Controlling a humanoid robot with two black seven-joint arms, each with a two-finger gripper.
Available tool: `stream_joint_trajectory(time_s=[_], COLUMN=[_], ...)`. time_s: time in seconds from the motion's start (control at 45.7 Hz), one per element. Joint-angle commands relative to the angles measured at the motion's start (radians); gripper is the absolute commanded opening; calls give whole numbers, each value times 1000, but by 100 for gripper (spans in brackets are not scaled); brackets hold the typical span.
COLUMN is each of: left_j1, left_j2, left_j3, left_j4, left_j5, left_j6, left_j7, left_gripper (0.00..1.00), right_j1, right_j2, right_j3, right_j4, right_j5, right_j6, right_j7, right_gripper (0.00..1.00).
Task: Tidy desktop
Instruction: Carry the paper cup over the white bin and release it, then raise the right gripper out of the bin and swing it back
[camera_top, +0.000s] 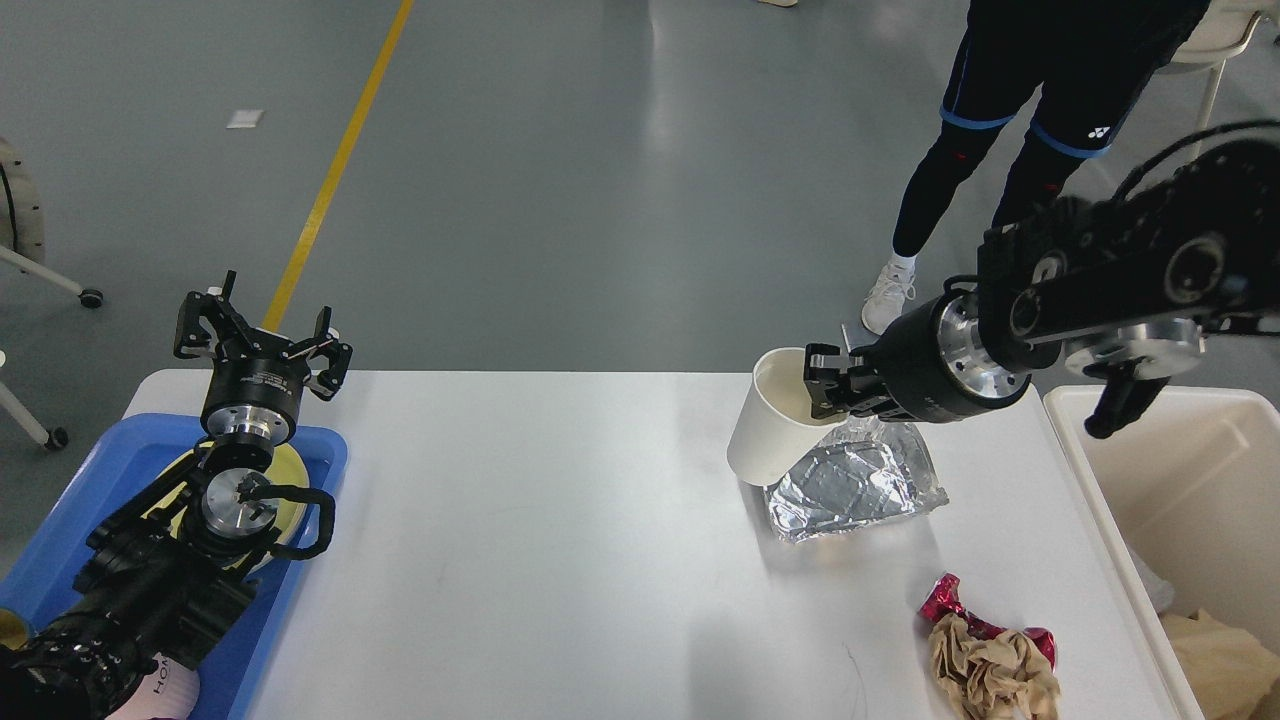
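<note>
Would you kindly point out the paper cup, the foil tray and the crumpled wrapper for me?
paper cup (765, 440), head view, on its white outer wall.
foil tray (850, 490), head view, on its crinkled middle.
crumpled wrapper (990, 668), head view, on its tan part.

Lay crinkled near the right end: a silver foil tray (852, 487), with a tilted white paper cup (772, 428) raised just above its left edge. Sat nearer the front, a crumpled tan paper wad (990, 672) against red foil wrapper (945, 603). Stood at opposite ends, a blue tray (60, 540) holding a yellow plate (288, 468), and a cream bin (1180, 480).
</note>
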Motion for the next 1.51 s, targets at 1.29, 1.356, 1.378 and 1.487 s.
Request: stream_joint_trajectory(time_s=[1.29,1.356,1.378,1.487], left_j1=[0,-2,-2,-2], left_j2=[-1,-1,-1,-1], left_j3=[0,0,0,0], left_j4=[0,0,2,0], left_j5=[1,0,1,0], left_j6=[0,0,0,0], left_j7=[0,0,0,0], left_gripper=[100,100,100,100], right_j1=[-1632,-1575,-1555,-1390], right_j2=[-262,-264,-261,-232], right_j3=[76,76,76,73], right_j4=[-1599,-1597,-1597,-1593], right_j5=[133,135,135,124], right_j6=[-356,-339,-330,-258], right_j7=[-17,-18,-20,-21], right_gripper=[100,100,100,100])
